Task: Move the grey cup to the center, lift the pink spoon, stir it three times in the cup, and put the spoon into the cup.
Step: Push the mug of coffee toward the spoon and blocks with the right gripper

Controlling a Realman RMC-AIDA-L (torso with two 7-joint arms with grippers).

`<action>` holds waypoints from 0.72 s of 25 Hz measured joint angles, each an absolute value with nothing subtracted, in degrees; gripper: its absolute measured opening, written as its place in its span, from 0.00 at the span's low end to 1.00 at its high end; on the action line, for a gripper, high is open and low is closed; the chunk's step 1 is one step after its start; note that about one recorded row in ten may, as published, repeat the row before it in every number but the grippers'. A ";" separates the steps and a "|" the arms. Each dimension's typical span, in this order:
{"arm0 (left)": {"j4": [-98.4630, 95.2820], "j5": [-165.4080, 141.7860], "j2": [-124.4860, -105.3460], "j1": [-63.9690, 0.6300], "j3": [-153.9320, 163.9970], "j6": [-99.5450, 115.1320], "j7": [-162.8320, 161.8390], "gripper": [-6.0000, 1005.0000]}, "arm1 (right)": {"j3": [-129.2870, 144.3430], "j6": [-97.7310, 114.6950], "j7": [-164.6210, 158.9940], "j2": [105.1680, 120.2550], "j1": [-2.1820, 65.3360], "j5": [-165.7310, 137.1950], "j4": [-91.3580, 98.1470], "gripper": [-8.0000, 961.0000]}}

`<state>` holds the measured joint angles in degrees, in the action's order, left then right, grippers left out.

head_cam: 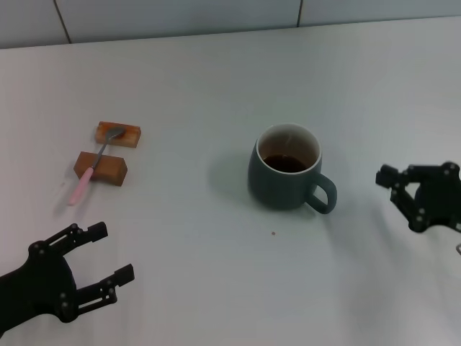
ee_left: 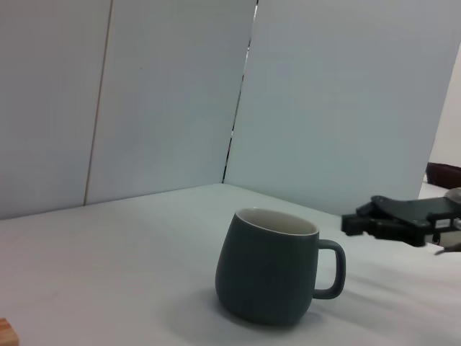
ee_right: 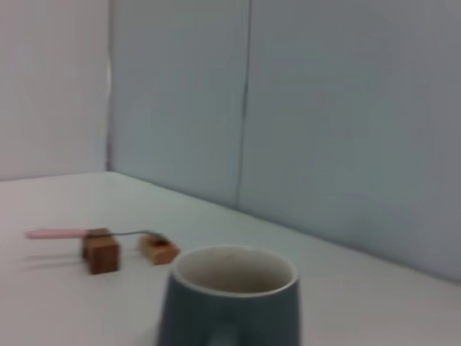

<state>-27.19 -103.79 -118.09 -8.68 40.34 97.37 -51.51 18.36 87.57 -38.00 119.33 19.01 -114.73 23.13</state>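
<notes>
Head view: one cup point(head_cam: 286, 173) stands near the middle of the table point(head_cam: 216, 79), slightly right, dark liquid inside, its handle pointing near-right. At far left, two blocks point(head_cam: 101, 167) lie close together; one spoon point(head_cam: 92, 163) rests across both, its metal bowl on the far block, its pink handle jutting toward the near left. The left gripper point(head_cam: 102, 254) hovers at near left with fingers apart, holding nothing. The right gripper point(head_cam: 400, 194) sits right of the cup, clear of the handle, fingers nearly closed.

Left wrist view: one cup point(ee_left: 272, 268), handle toward the right gripper point(ee_left: 360, 222) beyond it.

Right wrist view: one cup point(ee_right: 232, 297) near; beyond it, two blocks point(ee_right: 101, 254) carrying the spoon point(ee_right: 68, 233)
</notes>
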 joint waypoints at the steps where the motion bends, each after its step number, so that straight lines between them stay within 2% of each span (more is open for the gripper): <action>1: -27.22 -103.79 -118.10 -8.69 40.34 97.37 -51.53 0.84 | 18.32 86.76 -36.55 119.35 19.24 -113.50 22.36 0.09; 18: -27.33 -103.80 -118.06 -9.29 39.20 97.16 -51.79 0.84 | 18.79 72.75 -7.65 119.52 25.88 -107.52 10.98 0.07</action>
<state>-27.33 -103.80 -118.06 -9.29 39.20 97.16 -51.79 18.79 72.75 -7.65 119.52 25.88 -107.52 10.98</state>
